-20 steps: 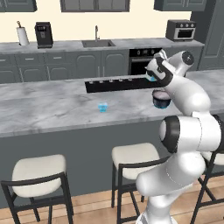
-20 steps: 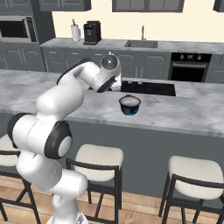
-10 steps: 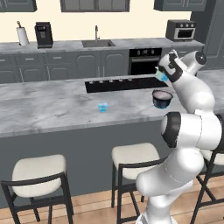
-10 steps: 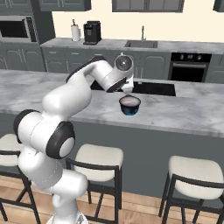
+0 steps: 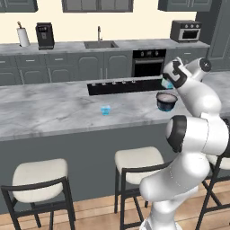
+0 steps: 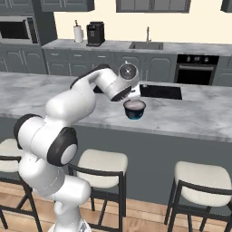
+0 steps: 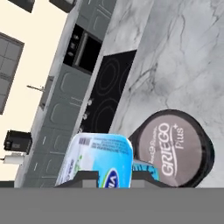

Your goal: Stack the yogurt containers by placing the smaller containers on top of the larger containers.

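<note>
My gripper (image 5: 167,83) is shut on the pale blue-and-white yogurt tub (image 7: 103,161), which sits between the fingertips (image 7: 84,177) in the hand view. It hangs over the island counter (image 5: 54,112), just behind a dark round Griego yogurt pot (image 5: 166,101), near the cooktop edge. The tiny bright light-blue cup (image 5: 105,109) stands alone on the counter, well left of the gripper. In the right base view my wrist covers the held tub, and the dark pot (image 6: 135,109) sits just below the hand.
A black cooktop (image 5: 123,86) is set into the island behind the dark pot (image 7: 175,148). Stools (image 5: 42,175) stand along the island's near side. The back counter holds a sink (image 5: 101,44), a coffee machine (image 5: 45,35) and a toaster oven (image 5: 185,30).
The wrist has turned and the hand has shifted a little to the right, above the dark pot, with the tub still held. The tiny blue cup and the dark pot have not moved.
</note>
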You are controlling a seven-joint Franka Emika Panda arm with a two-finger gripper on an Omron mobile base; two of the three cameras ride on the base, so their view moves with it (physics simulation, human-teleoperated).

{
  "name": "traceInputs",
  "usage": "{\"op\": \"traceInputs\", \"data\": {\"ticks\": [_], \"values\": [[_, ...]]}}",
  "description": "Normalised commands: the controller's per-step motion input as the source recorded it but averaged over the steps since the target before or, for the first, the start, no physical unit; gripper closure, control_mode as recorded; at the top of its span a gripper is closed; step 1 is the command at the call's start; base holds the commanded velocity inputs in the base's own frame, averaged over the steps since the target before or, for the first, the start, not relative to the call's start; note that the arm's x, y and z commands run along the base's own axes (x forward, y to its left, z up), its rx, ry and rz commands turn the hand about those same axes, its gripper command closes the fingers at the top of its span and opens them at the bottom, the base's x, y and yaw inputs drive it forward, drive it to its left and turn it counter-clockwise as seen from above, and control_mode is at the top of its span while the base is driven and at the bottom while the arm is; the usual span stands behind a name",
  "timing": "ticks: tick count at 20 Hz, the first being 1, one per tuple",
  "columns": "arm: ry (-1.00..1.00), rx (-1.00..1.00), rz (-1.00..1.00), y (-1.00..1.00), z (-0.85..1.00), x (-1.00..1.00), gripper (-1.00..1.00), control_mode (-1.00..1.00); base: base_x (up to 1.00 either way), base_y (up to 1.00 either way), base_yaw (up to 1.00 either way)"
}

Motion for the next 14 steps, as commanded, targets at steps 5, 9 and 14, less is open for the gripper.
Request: {"op": "traceInputs", "data": {"ticks": [5,9,14], "values": [[-0.05,0.00,0.00,-0.26,-0.28,0.00,1.00,-1.00,0.00,0.00,0.00],[-0.02,0.00,0.00,-0.28,-0.32,0.00,1.00,-1.00,0.00,0.00,0.00],[0.00,0.00,0.00,-0.16,-0.29,0.00,1.00,-1.00,0.00,0.00,0.00]]}}
